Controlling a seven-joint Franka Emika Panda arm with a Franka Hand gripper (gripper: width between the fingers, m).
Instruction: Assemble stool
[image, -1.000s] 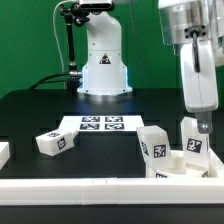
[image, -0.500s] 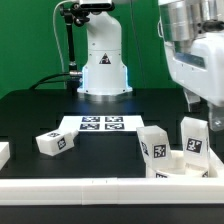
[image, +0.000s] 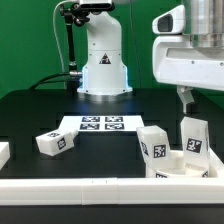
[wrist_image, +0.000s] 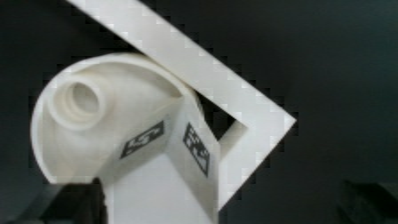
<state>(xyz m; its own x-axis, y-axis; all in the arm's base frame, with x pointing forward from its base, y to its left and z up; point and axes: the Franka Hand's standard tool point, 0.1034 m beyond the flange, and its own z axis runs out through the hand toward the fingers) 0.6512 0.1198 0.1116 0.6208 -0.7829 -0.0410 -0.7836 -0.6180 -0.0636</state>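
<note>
Surface: black table (image: 30, 112), white rail (image: 90, 188) along its front, marker board (image: 98, 124) flat at centre before the arm's white base (image: 103, 65); green backdrop (image: 25, 40). Stool: seat (image: 178, 168) at the exterior view's right beside the rail, holding a left upright leg (image: 155, 145) and a right upright leg (image: 193, 135); loose leg (image: 55, 143) lying toward the left. Claw (image: 187, 98): spread wide, empty, above the right upright leg. Change: since a second ago it has turned, staying at about the same height.

Three legs (image: 55, 143), one seat (image: 172, 172)
</note>
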